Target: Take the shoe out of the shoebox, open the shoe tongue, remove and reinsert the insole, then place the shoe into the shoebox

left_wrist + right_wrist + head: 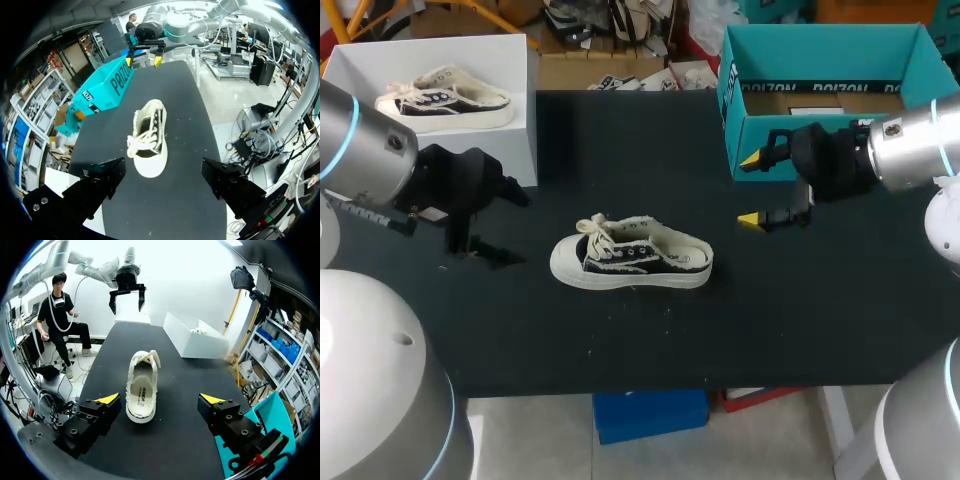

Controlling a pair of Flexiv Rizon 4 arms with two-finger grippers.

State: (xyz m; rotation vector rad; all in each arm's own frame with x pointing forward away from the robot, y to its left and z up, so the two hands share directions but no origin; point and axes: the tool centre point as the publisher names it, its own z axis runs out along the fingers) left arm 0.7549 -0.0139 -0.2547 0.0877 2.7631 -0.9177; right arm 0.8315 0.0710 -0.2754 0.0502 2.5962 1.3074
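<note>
A cream and black sneaker [632, 255] with white laces stands on its sole in the middle of the black table, toe toward my left arm. My left gripper [510, 228] hangs open to the shoe's left, apart from it. In the left wrist view the sneaker [147, 142] lies ahead of the open left gripper [162, 170], toe nearest. My right gripper [751, 190] is open to the shoe's right, in front of the teal shoebox [830, 90]. Seen from the right wrist, the sneaker [142, 390] lies heel-first ahead of the open right gripper [160, 400], its insole showing.
A white open box [520, 110] at the back left holds a second, matching sneaker [445, 100]. The teal shoebox stands open at the back right. The black table top [620, 350] runs on to the front edge.
</note>
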